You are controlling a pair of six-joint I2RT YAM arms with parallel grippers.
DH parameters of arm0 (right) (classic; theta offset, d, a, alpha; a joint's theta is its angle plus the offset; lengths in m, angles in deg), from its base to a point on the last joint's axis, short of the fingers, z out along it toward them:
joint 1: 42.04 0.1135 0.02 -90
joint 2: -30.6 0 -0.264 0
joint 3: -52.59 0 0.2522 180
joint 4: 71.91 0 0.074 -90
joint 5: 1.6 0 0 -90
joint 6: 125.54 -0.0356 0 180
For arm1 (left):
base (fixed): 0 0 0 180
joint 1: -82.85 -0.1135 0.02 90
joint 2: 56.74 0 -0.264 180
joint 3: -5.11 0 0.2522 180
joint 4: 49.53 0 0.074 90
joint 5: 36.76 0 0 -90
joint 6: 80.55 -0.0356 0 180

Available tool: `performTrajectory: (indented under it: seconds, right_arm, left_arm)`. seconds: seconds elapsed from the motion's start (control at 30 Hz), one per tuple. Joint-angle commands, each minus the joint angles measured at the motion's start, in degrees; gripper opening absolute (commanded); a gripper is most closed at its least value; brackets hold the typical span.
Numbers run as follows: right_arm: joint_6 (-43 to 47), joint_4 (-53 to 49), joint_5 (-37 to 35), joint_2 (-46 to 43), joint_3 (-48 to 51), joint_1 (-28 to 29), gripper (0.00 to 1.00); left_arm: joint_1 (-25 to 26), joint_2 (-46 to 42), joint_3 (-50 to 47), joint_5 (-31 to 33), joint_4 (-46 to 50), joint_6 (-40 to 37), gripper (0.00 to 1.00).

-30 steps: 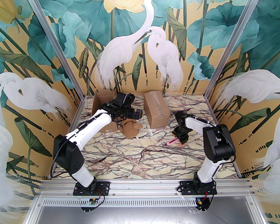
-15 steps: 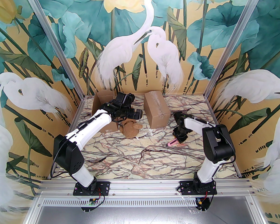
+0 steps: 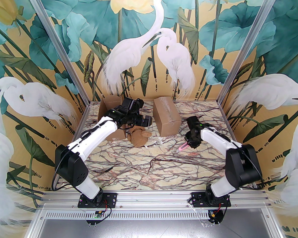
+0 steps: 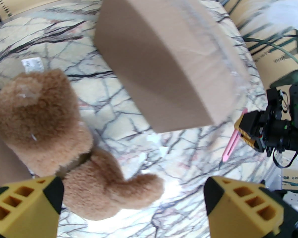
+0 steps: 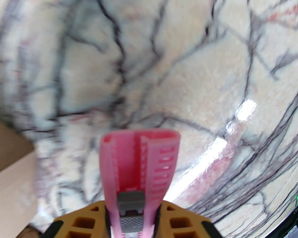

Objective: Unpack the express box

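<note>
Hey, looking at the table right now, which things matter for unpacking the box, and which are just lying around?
For the job:
sealed cardboard box, taped on top
pink cutter, clamped in the right gripper

Just lying about:
brown plush toy
opened cardboard box at the back left, beside the toy

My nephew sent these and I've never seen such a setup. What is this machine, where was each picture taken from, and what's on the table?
Two robot arms are bolted to a marbled table. The wide picture looks down from above and behind them; the other two come from cameras on their wrists. On the table are a taped cardboard box, an opened box, and a brown plush toy. The left gripper hangs open above the toy. The right gripper is shut on a pink box cutter.
</note>
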Motion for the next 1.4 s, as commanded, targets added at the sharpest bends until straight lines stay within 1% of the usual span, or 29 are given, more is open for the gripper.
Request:
performTrajectory:
  seconds: [0.0,0.13,0.23,0.33,0.47,0.6,0.77,1.0,1.07,1.27,1.37]
  right_arm:
    - [1.32,0.43,-3.25,-3.33,1.0,0.08,0.23]
    - [4.74,0.12,-5.19,-8.0,-1.88,0.08,0.22]
    - [8.24,-0.63,-6.59,-10.93,-4.9,0.08,0.22]
    - [11.66,-0.47,-6.37,-13.34,-6.83,0.08,0.23]
    - [14.17,0.21,-4.4,-15.41,-8.68,0.08,0.24]
    - [15.11,1.31,-2.48,-16.93,-10.11,0.13,0.24]
    - [16.27,2.05,-0.15,-17.38,-11.59,0.09,0.24]
    - [16.41,3.43,2.61,-16.7,-13.02,0.18,0.25]
    - [16.43,4.14,3.63,-16.52,-13.3,0.22,0.24]
    - [16.59,4.22,4.8,-16.6,-14.84,0.57,0.24]
    - [16.9,3.81,5.41,-16.25,-15.35,0.78,0.24]
  left_arm:
    - [2.33,-1.94,2.7,-6.11,-0.14,-0.67,0.96]
    - [7.88,-1.11,6.25,-8.77,-0.12,-4.98,0.94]
    - [10.31,0.85,8.62,-12.58,-1.37,-6.21,0.92]
    - [12.64,4.59,12.17,-14.26,-1.41,-6.97,0.91]
    - [15.71,12.07,20.21,-14.56,2.25,-9.41,0.9]
    - [16.54,17.7,25.66,-16.33,2.32,-8.72,0.87]
    - [16.88,21.73,29.91,-19.0,1.35,-8.7,0.84]
    - [17.58,23.85,29.66,-23.39,-0.2,-8.81,0.82]
    - [17.59,24.32,29.65,-23.28,-0.53,-8.94,0.81]
    - [17.59,26.95,32.55,-18.64,1.03,-10.05,0.78]
    - [17.6,28.24,34.4,-18.54,1.28,-10.21,0.75]
